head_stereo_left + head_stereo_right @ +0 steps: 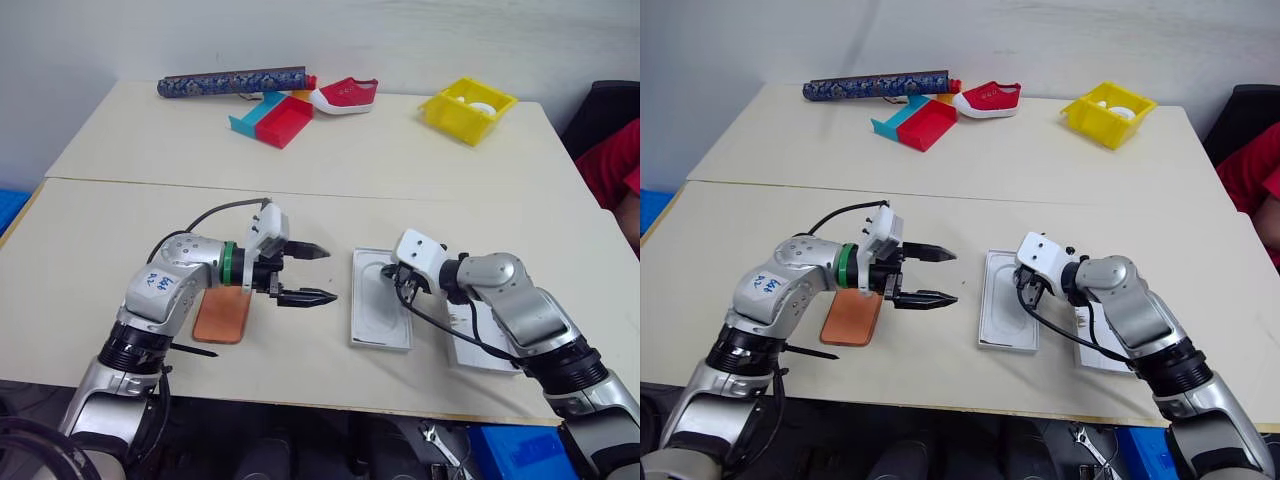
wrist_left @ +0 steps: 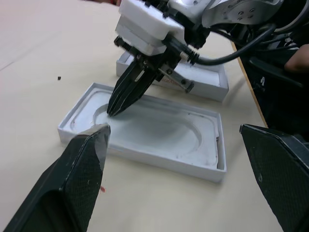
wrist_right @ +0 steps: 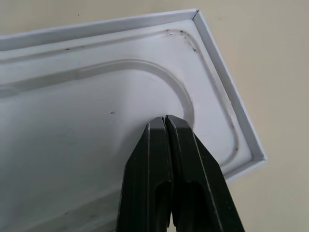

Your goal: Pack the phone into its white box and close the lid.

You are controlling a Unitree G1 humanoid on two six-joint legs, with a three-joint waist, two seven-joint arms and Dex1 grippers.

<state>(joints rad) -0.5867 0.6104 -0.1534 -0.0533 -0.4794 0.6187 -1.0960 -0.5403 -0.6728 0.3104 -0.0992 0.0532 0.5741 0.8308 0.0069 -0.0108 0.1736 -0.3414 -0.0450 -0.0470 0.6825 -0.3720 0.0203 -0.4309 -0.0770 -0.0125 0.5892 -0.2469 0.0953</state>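
Note:
The copper-orange phone (image 1: pixel 222 318) lies flat on the table, partly under my left forearm. My left gripper (image 1: pixel 328 274) hovers open and empty just past it, pointing toward the white box (image 1: pixel 372 335). The box lies near the front edge; a white insert with an oval recess (image 3: pixel 96 125) covers its floor. My right gripper (image 3: pixel 165 121) is shut with nothing in it, and its tips touch the insert at the end of the recess. The lid (image 2: pixel 215 82), shallow and white, lies beside the box, mostly hidden under my right forearm.
At the table's far side lie a dark patterned roll (image 1: pixel 235 83), a red and teal tray (image 1: pixel 275 120), a red shoe (image 1: pixel 345 95) and a yellow bin (image 1: pixel 467 108). A person in red (image 1: pixel 615 165) sits at the right edge.

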